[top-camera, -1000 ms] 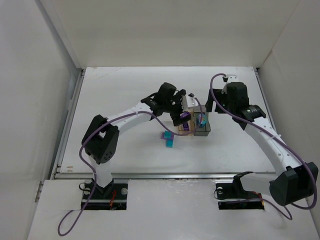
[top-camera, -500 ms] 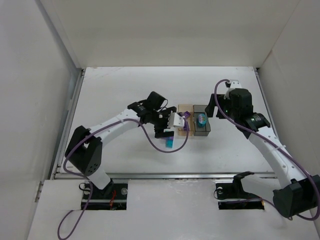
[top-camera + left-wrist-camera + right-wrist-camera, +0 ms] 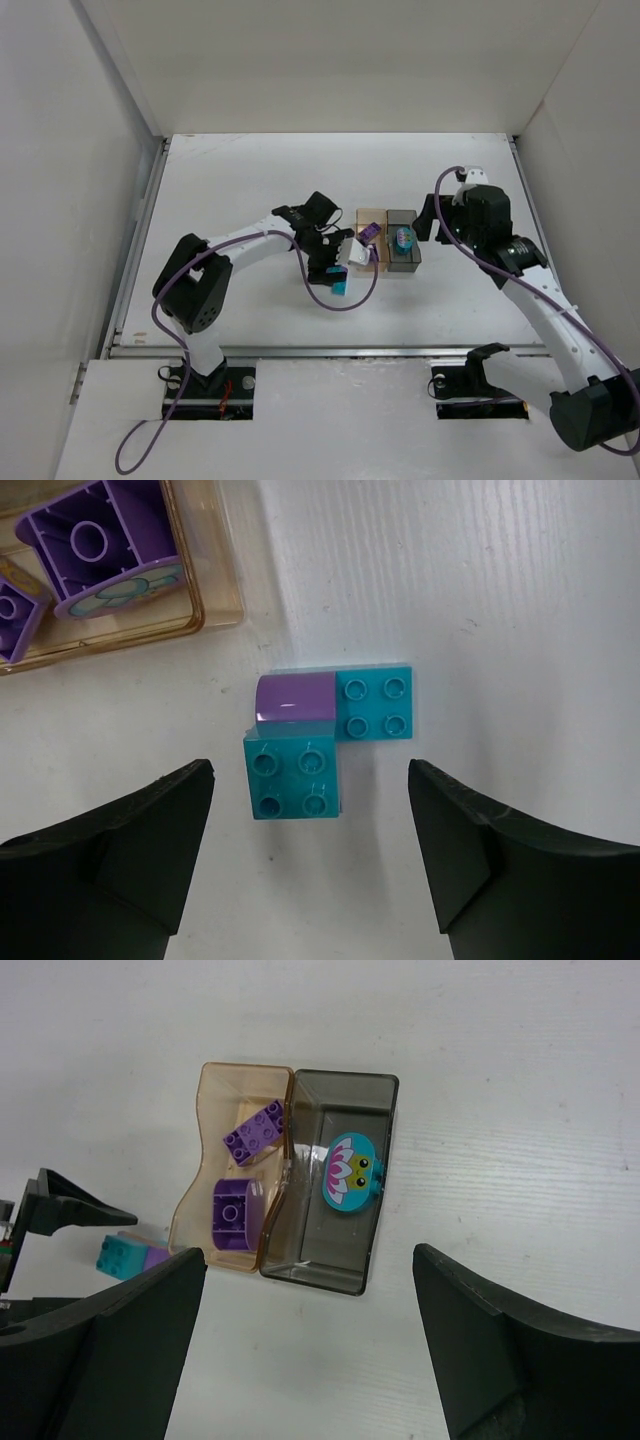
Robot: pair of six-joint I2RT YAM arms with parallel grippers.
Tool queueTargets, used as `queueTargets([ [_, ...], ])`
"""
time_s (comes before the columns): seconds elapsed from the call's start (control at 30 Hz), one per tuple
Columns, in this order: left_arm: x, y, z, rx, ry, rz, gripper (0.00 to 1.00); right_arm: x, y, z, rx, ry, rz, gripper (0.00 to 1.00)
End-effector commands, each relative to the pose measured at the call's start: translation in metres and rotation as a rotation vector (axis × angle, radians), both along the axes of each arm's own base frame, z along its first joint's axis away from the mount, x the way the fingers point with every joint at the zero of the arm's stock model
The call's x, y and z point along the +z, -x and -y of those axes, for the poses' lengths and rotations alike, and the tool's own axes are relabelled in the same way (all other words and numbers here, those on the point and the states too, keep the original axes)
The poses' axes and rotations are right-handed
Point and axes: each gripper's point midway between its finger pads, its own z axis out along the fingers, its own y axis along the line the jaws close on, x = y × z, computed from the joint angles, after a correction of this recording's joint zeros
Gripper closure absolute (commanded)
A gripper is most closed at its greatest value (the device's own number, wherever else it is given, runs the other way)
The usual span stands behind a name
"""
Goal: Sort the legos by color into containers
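My left gripper (image 3: 310,860) is open just above the table, its jaws wide either side of a loose cluster: two teal legos (image 3: 295,777) (image 3: 372,702) and a purple one (image 3: 295,698) touching each other. From above the gripper (image 3: 338,268) hides most of the cluster (image 3: 340,287). The amber container (image 3: 205,1120) holds two purple legos (image 3: 252,1132) (image 3: 238,1213). The grey container (image 3: 340,1250) beside it holds a teal round piece (image 3: 352,1172). My right gripper (image 3: 310,1340) is open and empty, high above both containers, to their right in the top view (image 3: 428,222).
The two containers (image 3: 371,215) (image 3: 403,264) touch side by side mid-table. White walls close in the table on the left, back and right. The left arm's purple cable loops just below the loose legos.
My left gripper has moved from over the amber container down and left to the loose legos on the table. My right gripper has stayed roughly in place.
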Motion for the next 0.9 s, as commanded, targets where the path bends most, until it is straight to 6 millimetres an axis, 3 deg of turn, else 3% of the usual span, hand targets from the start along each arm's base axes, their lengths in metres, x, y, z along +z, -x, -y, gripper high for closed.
queueTargets([
  [0.0, 0.022, -0.006, 0.010, 0.012, 0.061, 0.022, 0.26, 0.008, -0.001, 0.002, -0.013, -0.014, 0.045, 0.11],
  [0.13, 0.006, -0.018, 0.009, 0.080, 0.021, 0.025, 0.42, 0.004, -0.001, 0.004, -0.021, -0.007, 0.038, 0.11],
  [0.27, 0.005, -0.025, 0.012, 0.102, 0.010, 0.017, 0.69, 0.001, -0.002, 0.004, -0.015, 0.005, 0.031, 0.11],
  [0.3, 0.005, -0.024, 0.012, 0.111, 0.010, 0.010, 0.83, 0.002, -0.004, 0.004, -0.011, 0.012, 0.034, 0.11],
  [0.37, 0.010, -0.023, 0.013, 0.114, 0.024, 0.008, 0.98, 0.002, -0.004, 0.004, -0.011, 0.012, 0.034, 0.11],
  [0.47, 0.014, -0.018, 0.010, 0.125, 0.028, 0.005, 1.00, 0.004, -0.006, 0.003, -0.011, 0.012, 0.034, 0.11],
  [0.63, 0.046, -0.018, 0.007, 0.172, 0.095, 0.044, 1.00, 0.014, -0.008, 0.001, 0.003, 0.009, 0.055, 0.11],
  [0.77, 0.101, -0.023, -0.011, 0.232, 0.207, 0.117, 1.00, 0.019, -0.005, -0.010, 0.070, -0.017, 0.061, 0.11],
  [0.87, 0.135, -0.027, -0.016, 0.288, 0.292, 0.140, 1.00, 0.037, 0.002, -0.021, 0.148, 0.025, 0.100, 0.11],
])
